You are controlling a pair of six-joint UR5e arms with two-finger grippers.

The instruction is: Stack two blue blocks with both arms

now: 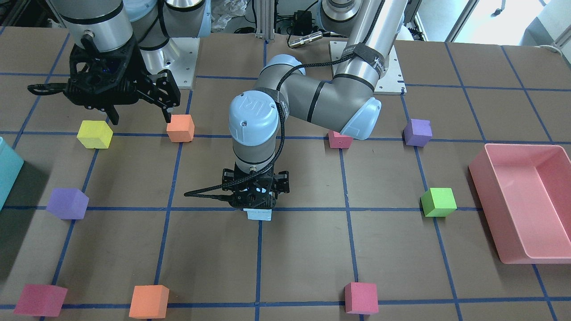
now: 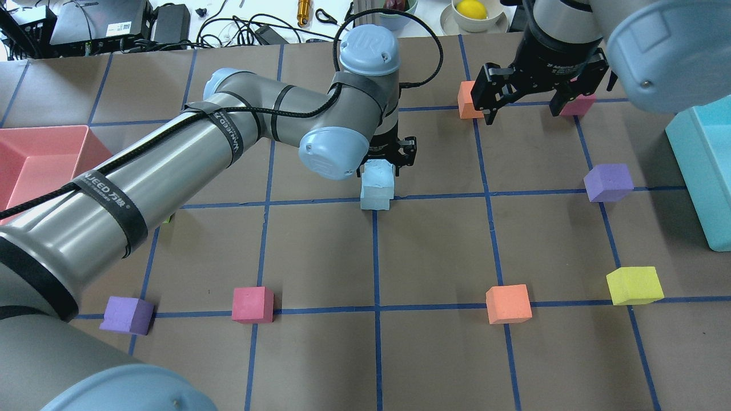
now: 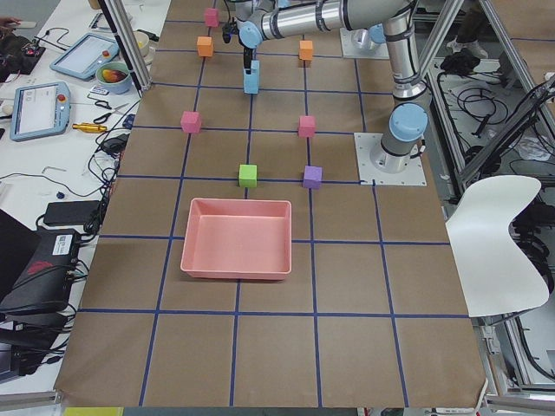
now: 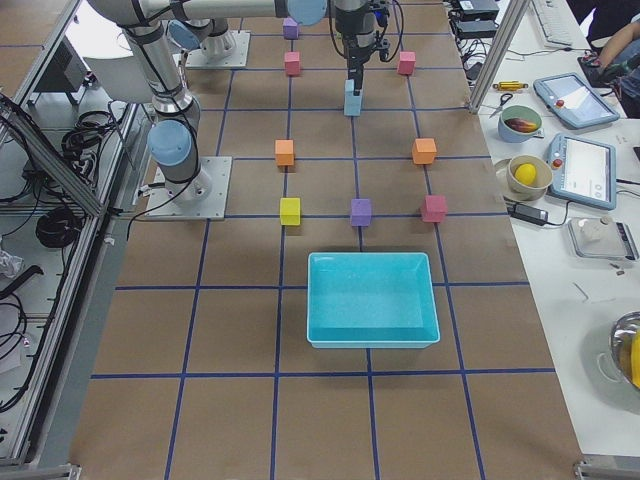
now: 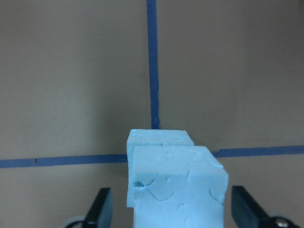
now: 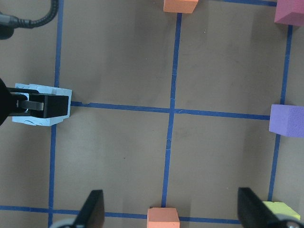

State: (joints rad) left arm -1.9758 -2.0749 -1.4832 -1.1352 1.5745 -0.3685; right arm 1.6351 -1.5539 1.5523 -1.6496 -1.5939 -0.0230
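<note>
Blue blocks (image 2: 377, 182) stand stacked where blue tape lines (image 2: 434, 195) cross near the middle of the surface (image 2: 434, 251), the upper one slightly askew on the lower. From overhead, the left claw (image 2: 384, 162) hangs over the stack. The right claw (image 2: 522, 114) hangs raised, spread and empty, with an orange block (image 2: 469, 100) beside one fingertip and a pink block (image 2: 578, 105) partly hidden behind the other. A purple block (image 2: 608, 182) lies well apart. Facing the robot, the left claw covers the stack, and only a pale edge shows beneath it. In the left wrist view, its fingers (image 5: 100, 209) stand clear of the upper cube on both sides, gripping nothing. The foam faces are pitted and cracked, the corners square. The right wrist view shows the brown paper surface and that claw's fingers wide apart.
</note>
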